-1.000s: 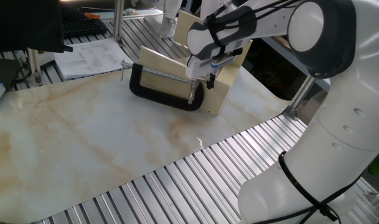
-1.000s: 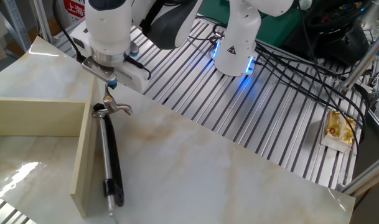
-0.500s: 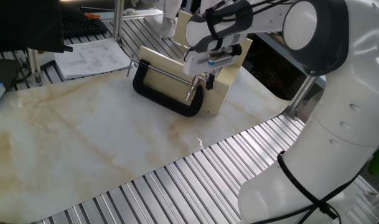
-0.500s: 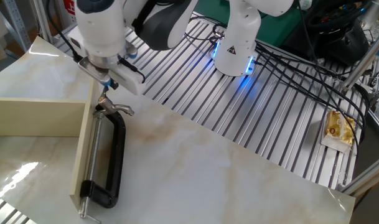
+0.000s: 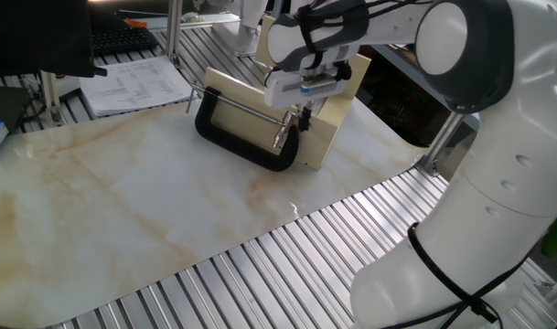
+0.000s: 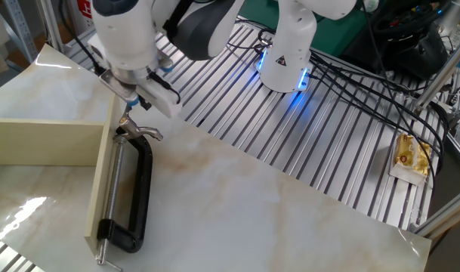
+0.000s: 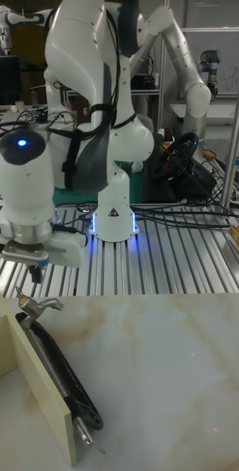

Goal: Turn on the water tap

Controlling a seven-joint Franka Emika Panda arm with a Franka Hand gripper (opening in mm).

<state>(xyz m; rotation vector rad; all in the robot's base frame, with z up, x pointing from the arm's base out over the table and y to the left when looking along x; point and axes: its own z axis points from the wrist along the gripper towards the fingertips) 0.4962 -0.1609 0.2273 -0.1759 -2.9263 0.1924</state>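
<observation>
A small metal water tap sits clamped in the jaw of a black C-clamp that stands tilted on the marble top, against a wooden board. The tap points its spout to the right in the tall fixed view. My gripper hangs just above the tap, shut, with a small gap to it and nothing held. In one fixed view the gripper is over the tap at the clamp's right end.
The wooden boards form an L behind the clamp. Papers and a keyboard lie at the back left. The robot base with cables stands on the metal slats; a yellow packet lies at the far right.
The C-clamp has tipped from standing on edge to leaning against the board. My gripper has risen slightly and shifted a little sideways, still just above the tap.
</observation>
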